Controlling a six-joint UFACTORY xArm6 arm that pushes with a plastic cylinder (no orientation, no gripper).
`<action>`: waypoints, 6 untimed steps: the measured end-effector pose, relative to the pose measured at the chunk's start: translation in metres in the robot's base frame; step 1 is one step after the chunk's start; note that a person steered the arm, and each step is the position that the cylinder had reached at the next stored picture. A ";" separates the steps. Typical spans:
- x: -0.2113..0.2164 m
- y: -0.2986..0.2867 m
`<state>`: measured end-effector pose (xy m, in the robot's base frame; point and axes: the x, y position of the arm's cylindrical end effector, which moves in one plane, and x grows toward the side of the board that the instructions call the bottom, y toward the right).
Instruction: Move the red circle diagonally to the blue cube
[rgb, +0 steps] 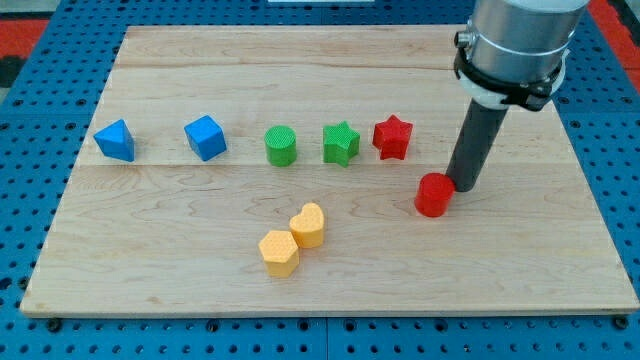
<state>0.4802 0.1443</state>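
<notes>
End effector: my tip (465, 187) is down on the bench (150, 260), touching the red circle (433, 195) on its upper-right side; it is a bare rod with no jaws to open or close. The red circle, a short cylinder, stands upright with its axis vertical and no facing direction. The blue cube (205, 137) sits well apart, toward the view's left and slightly up from my tip. A red star (393, 137) lies near, up-left.
</notes>
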 end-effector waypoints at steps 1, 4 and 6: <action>0.018 0.055; 0.020 -0.082; 0.019 -0.141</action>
